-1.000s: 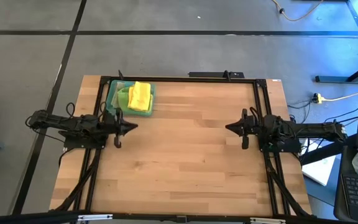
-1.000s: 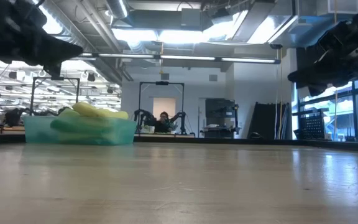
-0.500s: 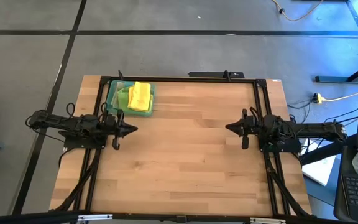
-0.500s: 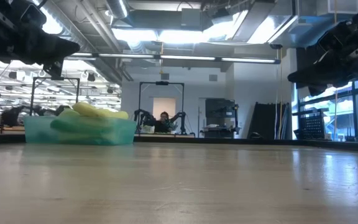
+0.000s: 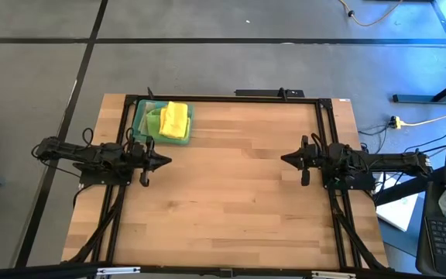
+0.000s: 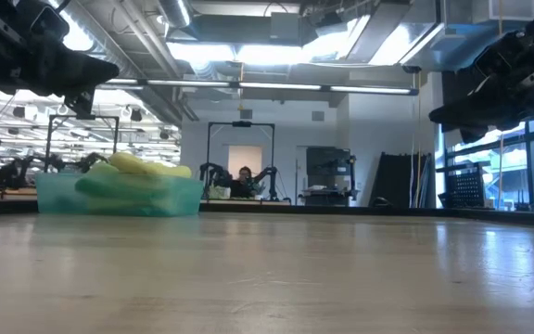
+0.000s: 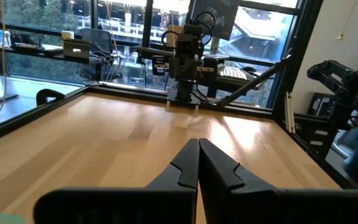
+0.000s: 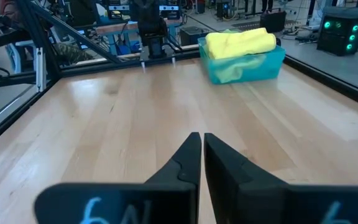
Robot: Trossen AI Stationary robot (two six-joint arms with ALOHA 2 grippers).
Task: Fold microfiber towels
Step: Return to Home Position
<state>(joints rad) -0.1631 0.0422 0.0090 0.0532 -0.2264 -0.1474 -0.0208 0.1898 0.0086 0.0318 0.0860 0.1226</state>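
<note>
Little has been moved since before: left gripper [image 7: 199, 144] and right gripper [image 8: 200, 137] are held closed, empty, over the table [image 5: 231, 194]; towels [image 5: 175, 120] fill the tray [image 8: 263, 65]; a person [image 6: 245, 176] is seen beyond.

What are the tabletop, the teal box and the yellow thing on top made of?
Tabletop: looks like wood, pale strips with grain and a smooth, faintly shiny finish. Box: probably plastic, translucent teal with stiff, straight walls. Yellow thing: soft matte cloth, apparently a folded towel, with rounded, slumping edges. Left gripper and right gripper hover shut, touching nothing.
</note>
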